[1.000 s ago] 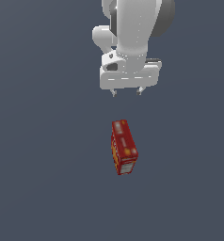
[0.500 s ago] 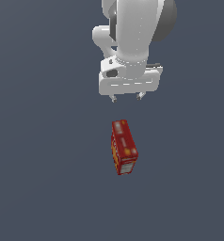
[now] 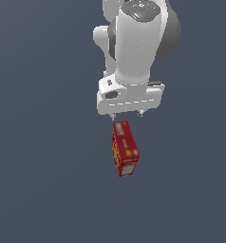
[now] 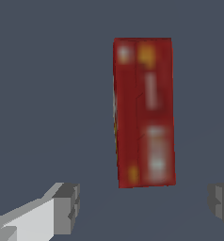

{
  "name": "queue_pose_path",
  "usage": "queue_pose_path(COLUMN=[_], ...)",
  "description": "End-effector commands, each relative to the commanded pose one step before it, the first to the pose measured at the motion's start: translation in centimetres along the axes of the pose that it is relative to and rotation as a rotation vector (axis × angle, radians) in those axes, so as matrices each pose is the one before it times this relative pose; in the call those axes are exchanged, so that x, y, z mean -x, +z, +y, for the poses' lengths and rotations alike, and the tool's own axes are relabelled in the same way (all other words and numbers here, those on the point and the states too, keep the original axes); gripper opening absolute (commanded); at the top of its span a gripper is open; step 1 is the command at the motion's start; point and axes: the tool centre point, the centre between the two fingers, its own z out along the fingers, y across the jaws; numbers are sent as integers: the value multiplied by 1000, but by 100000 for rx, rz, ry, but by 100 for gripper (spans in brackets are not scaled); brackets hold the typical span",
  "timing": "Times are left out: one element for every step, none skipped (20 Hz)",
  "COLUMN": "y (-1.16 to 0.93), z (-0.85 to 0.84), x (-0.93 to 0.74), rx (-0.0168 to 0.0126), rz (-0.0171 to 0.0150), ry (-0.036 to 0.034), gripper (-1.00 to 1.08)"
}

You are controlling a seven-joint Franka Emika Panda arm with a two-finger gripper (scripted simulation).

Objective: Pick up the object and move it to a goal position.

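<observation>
One red box (image 3: 124,148) is seen standing upright on the grey floor (image 3: 43,180), with nothing gripping it. One gripper (image 3: 127,114) is held just above the box's far end, its two fingers (image 4: 62,207) spread wide apart (wider than the box) with nothing between them.

**Plain dark floor, nothing else**

Bkgd = one flat slate blue-grey surface (image 3: 43,190), filling both views edge to edge. Uniform colour, no texture. Light even & soft. Wrist view: faint paler diagonal streak across the surface (image 4: 198,132); can't tell what it is.
</observation>
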Motion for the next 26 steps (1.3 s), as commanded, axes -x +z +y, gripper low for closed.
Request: queue_pose_path(y=[756, 284, 272, 260, 245, 229, 211, 192, 173, 151, 129, 106, 85, 61, 32, 15, -26, 36, 107, 178, 250, 321, 392, 464, 507, 580], z=[464, 169, 158, 153, 140, 129, 118, 104, 99, 82, 67, 56, 50, 36, 3, 17, -28, 1, 2, 3, 5, 6, 7, 8, -29, 9], x=[-1555, -517, -474, -433, -393, -354, -317, -280, -245, -210, -177, -144, -111, -79, -48, -15, 114, 0, -1, -1, 0, 0, 2, 4, 12, 10], rx=[202, 72, 70, 66, 63, 59, 54, 50, 43, 39, 34, 28, 20, 14, 14, 0, -30, 0, 0, 0, 0, 0, 0, 0, 7, 0], rz=[327, 105, 98, 89, 82, 75, 67, 61, 51, 45, 39, 32, 22, 16, 16, 0, -101, 0, 0, 0, 0, 0, 0, 0, 43, 0], ry=[-1238, -418, -390, -355, -329, -302, -271, -246, -208, -186, -161, -131, -93, -66, -66, 0, 113, 0, 0, 0, 0, 0, 0, 0, -54, 0], gripper=[100, 100, 100, 100, 100, 100, 100, 100, 100, 100, 100, 100, 100, 100, 100, 100, 100, 100, 100, 100, 100, 100, 100, 100, 100, 100])
